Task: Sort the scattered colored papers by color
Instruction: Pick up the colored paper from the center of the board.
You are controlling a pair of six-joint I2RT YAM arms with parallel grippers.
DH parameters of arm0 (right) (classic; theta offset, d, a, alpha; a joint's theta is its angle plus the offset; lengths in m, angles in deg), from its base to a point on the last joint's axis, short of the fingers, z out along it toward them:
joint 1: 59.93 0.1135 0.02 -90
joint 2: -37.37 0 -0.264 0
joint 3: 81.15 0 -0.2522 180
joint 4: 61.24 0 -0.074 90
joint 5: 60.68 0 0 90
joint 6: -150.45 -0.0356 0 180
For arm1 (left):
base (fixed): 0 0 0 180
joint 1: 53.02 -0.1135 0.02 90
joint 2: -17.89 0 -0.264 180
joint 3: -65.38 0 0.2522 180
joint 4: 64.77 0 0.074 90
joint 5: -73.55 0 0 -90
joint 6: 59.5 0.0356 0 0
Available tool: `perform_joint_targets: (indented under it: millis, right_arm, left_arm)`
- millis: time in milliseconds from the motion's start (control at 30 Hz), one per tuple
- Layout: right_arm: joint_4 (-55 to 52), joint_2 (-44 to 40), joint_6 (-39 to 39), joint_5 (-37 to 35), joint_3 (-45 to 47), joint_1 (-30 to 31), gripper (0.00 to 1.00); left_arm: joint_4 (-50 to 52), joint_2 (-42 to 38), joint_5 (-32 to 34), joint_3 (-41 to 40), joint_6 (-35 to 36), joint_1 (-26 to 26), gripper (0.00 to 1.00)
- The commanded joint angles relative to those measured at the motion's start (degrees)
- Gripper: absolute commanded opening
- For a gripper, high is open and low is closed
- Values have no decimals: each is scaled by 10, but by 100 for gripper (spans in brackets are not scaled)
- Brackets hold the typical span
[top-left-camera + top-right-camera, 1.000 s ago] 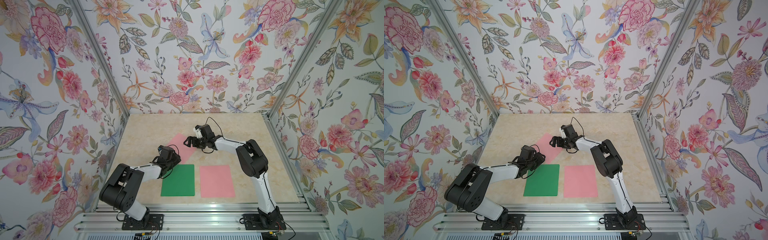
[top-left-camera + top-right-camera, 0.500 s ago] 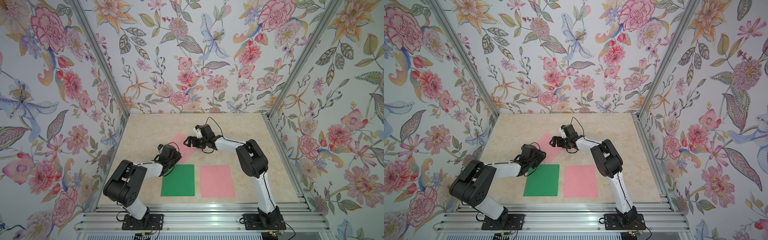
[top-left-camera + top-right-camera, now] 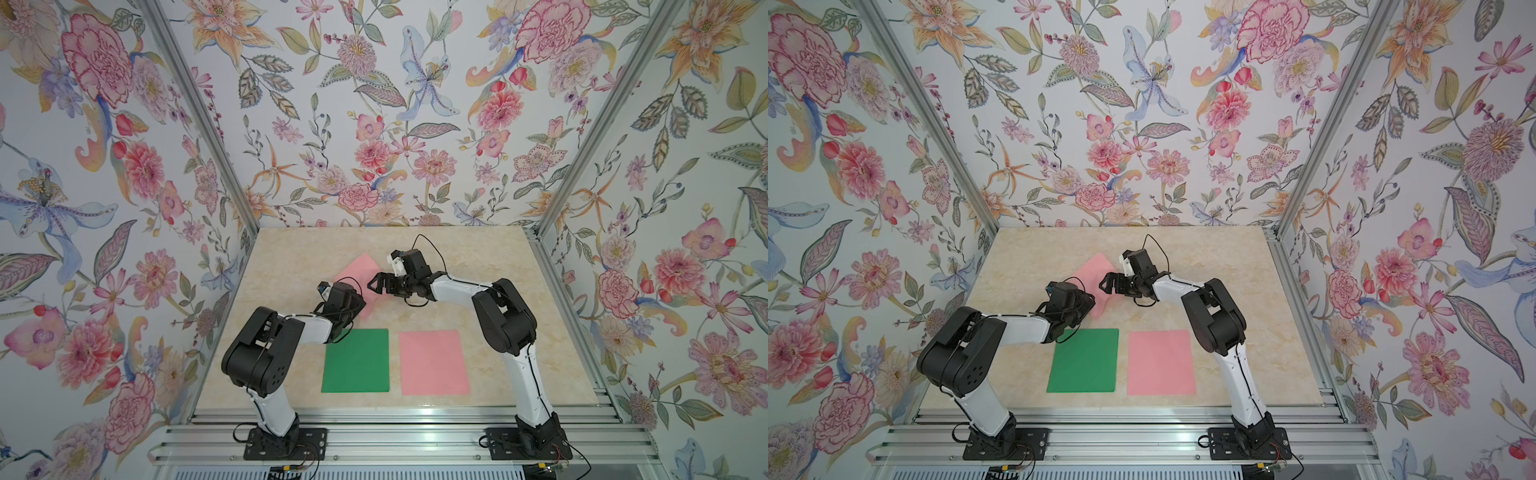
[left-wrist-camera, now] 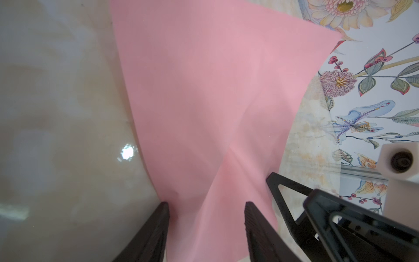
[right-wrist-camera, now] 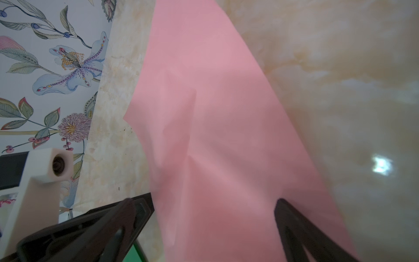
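A pink paper (image 3: 360, 266) lies askew mid-table, its near part buckled up between my two grippers. My left gripper (image 3: 356, 305) presses on its near corner with jaws apart; in the left wrist view a raised fold of the pink paper (image 4: 215, 90) runs between the fingers (image 4: 158, 226). My right gripper (image 3: 375, 285) stands open over the sheet's right edge, and the pink paper (image 5: 204, 113) passes between its wide-spread fingers (image 5: 292, 222). Nearer the front, a green paper (image 3: 355, 360) and another pink paper (image 3: 434, 362) lie flat side by side in both top views.
Flowered walls close in the marbled table (image 3: 478, 257) on three sides. An aluminium rail (image 3: 395, 419) runs along the front, carrying both arm bases. The two grippers stand close together, fingertips a short way apart.
The left arm's elbow has shifted slightly. The left gripper has moved away from the front and the askew pink paper has buckled up; the right gripper and the two flat papers stay where they were.
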Motion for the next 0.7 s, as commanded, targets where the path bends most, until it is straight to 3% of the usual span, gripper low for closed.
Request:
perform_joint_targets:
  millis: [0,333,533,667]
  right_arm:
    - [-26,-6,-3,-1,23,-5,100]
    - [-17,-27,0,2,51,-10,100]
    - [-12,-34,-2,3,60,-14,100]
    - [-10,-31,-5,7,57,-14,100]
  left_arm:
    - [51,24,-17,9,30,-6,57]
    - [65,60,-104,32,121,-52,57]
    - [177,56,-88,85,205,-78,59]
    - [198,72,-101,107,218,-89,59]
